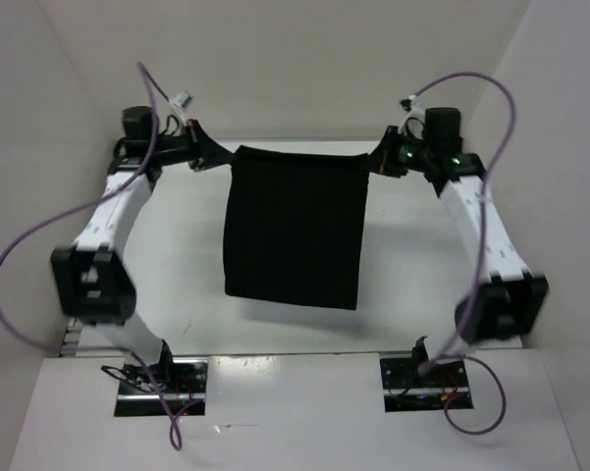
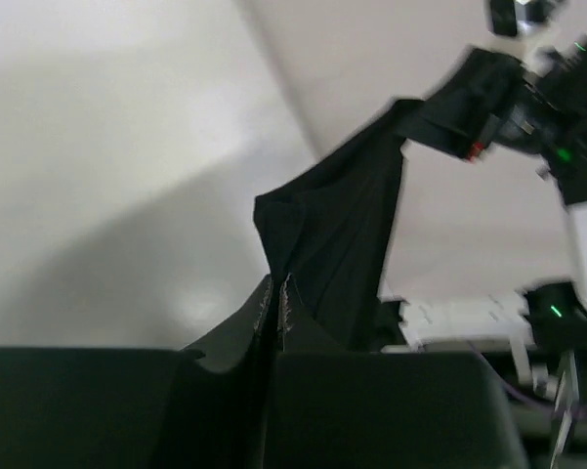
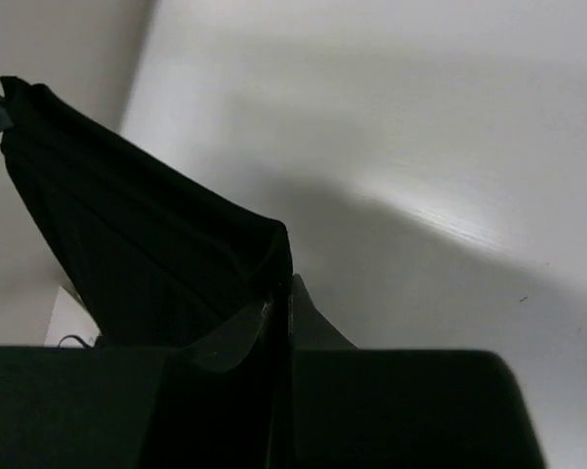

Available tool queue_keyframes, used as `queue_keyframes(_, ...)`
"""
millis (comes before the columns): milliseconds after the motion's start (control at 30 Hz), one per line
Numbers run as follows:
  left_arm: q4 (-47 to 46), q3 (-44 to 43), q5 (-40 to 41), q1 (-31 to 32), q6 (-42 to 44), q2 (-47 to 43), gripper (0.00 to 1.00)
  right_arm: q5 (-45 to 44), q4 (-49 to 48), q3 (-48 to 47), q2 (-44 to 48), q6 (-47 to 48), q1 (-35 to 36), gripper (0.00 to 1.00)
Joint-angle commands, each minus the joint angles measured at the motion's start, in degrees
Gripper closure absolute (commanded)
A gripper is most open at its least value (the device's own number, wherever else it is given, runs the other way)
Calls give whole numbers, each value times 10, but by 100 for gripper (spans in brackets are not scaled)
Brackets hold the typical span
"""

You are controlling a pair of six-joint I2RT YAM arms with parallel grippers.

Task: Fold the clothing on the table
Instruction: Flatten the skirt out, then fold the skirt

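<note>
Two clenched grips: the left gripper (image 1: 219,157) pinches the far left corner of the clothing (image 1: 295,231), and the right gripper (image 1: 381,163) pinches the far right corner. The black clothing hangs between them as a flat sheet over the white table (image 1: 177,265), top edge taut, lower edge on the near side.

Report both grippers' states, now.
Left gripper: closed, pinching one top corner of the clothing.
Right gripper: closed, pinching the other top corner.
</note>
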State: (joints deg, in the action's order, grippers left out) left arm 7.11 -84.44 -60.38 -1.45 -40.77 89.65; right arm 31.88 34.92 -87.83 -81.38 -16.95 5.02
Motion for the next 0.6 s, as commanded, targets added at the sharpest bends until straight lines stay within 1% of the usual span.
queue_keyframes(0, 25, -25, 97, -12, 2, 201, 96, -23, -60, 16, -142, -8, -28, 91)
queue_keyframes(33, 12, -42, 107, -12, -19, 236, 83, -23, -77, 4, -204, -8, -34, 85)
queue_keyframes(67, -3, -58, 113, -12, -38, 267, 70, -23, -84, -11, -232, -13, -40, 75)
queue_keyframes(100, -15, -75, 125, -12, -60, 317, 60, -5, -84, -44, -256, -13, -46, 72)
queue_keyframes(133, -52, -95, 138, -26, -110, 334, 54, 6, -92, -54, -284, -19, -61, 67)
queue_keyframes(167, -74, -95, 147, -26, -136, 344, 38, 6, -102, -54, -284, -25, -68, 62)
queue_keyframes(200, -94, -95, 157, -33, -155, 349, 33, 1, -110, -54, -284, -25, -68, 60)
queue_keyframes(267, -108, -88, 191, -33, -159, 340, 28, -34, -100, -54, -260, -11, -68, 56)
queue_keyframes(333, -86, -88, 197, -33, -140, 334, 28, -50, -93, -39, -244, -5, -68, 54)
queue_keyframes(433, -80, -70, 197, -25, -107, 327, 28, -58, -93, 9, -215, -11, -62, 52)
queue_keyframes(467, -80, -64, 202, -18, -98, 321, 28, -58, -99, 30, -214, -11, -62, 52)
queue_keyframes(567, -80, -59, 215, -11, -60, 328, 28, -45, -104, 50, -228, -16, -56, 52)
